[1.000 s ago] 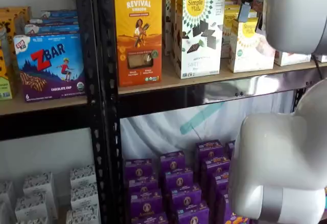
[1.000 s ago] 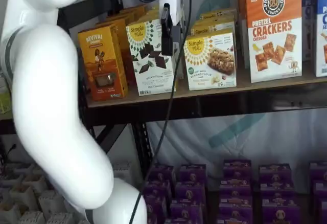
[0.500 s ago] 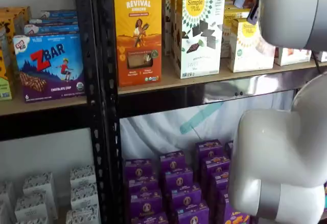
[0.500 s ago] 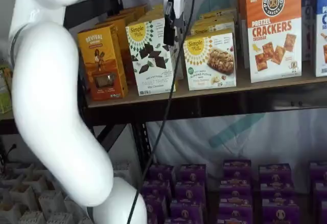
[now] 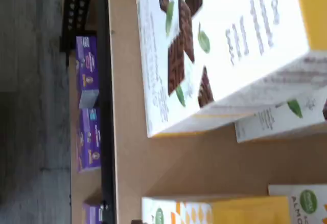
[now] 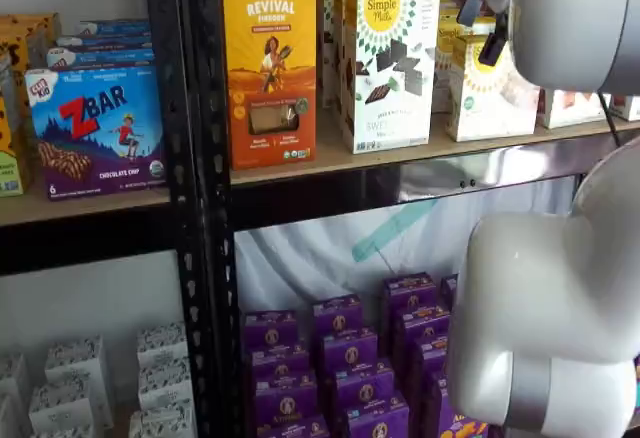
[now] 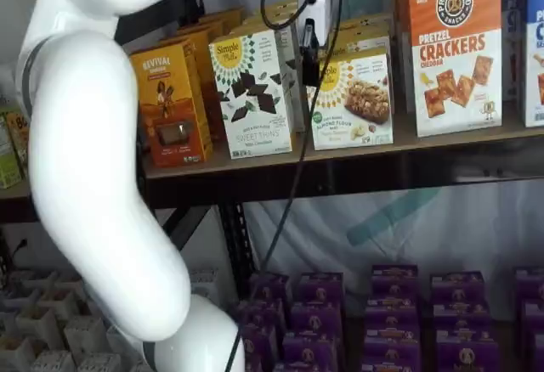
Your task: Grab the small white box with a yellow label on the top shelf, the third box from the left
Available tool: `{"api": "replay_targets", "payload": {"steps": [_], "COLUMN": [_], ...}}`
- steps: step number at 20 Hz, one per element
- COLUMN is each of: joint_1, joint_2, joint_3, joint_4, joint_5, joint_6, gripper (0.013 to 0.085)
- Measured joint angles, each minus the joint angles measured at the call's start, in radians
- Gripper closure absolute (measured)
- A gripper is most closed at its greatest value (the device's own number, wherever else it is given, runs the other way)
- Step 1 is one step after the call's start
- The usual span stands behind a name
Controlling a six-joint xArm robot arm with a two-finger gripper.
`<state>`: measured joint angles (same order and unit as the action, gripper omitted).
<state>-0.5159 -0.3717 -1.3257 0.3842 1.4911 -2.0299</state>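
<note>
The small white box (image 7: 353,100) with a yellow sunburst stands on the top shelf (image 7: 365,153), right of the taller white box with chocolate pieces (image 7: 251,92). It also shows in a shelf view (image 6: 487,98), partly behind the arm. My gripper (image 7: 310,58) hangs from a white body, its black fingers in front of the small box's left edge. A gap shows between them and no box is held. One black finger shows in a shelf view (image 6: 492,46). The wrist view shows the tall box (image 5: 214,45) and a white and yellow carton (image 5: 245,211) on the tan board (image 5: 133,142).
An orange Revival box (image 7: 170,104) stands left of the tall box and a pretzel cracker box (image 7: 456,49) to the right. More cartons stand behind the small box. The shelf has a black rail (image 6: 470,173). Purple boxes (image 7: 382,312) fill the shelf below. My white arm (image 7: 85,177) fills the left.
My gripper has moved right, from in front of the taller chocolate box to the small white box's left edge. The arm's elbow has shifted with it. The boxes have not moved.
</note>
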Motion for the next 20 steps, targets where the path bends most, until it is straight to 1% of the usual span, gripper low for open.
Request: {"api": "replay_targets", "payload": {"steps": [3, 6, 9, 12, 15, 18, 20], "joint_1": [0.000, 0.003, 0.024, 0.049, 0.060, 0.078, 0.085], "joint_2": [0.036, 0.083, 0.128, 0.153, 0.165, 0.191, 0.204], "joint_3": [-0.017, -0.066, -0.118, -0.138, -0.147, -0.177, -0.193], "joint_4": [-0.016, -0.042, -0.102, -0.163, -0.188, -0.230, -0.248], "joint_5": [-0.002, 0.031, 0.062, 0.077, 0.087, 0.128, 0.151], "joint_6": [-0.008, -0.005, 0.008, 0.022, 0.031, 0.044, 0.051], "gripper": [0.0130, 0.0130, 0.0130, 0.0130, 0.0130, 0.0130, 0.0130]}}
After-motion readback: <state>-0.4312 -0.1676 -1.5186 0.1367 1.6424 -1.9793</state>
